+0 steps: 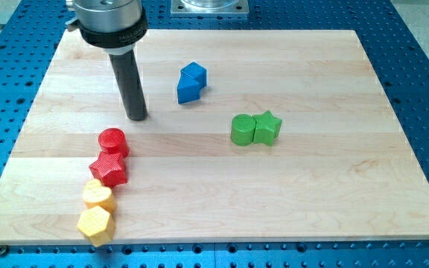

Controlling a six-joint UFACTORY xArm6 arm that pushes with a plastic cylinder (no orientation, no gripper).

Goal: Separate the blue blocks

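Camera view shows the two blue blocks [191, 82] touching, so nothing is separated yet. My tip [137, 116] rests on the worktop [319, 193] to their left, apart from them; no hand exists, only a rod holding nothing.

My tip [137, 116] rests on the wooden board [334, 193] toward its top-left corner. The two blue blocks [191, 82] touch each other, to the view's right of the tip. The red cylinder [113, 140] lies just below the tip, toward the board's left edge.
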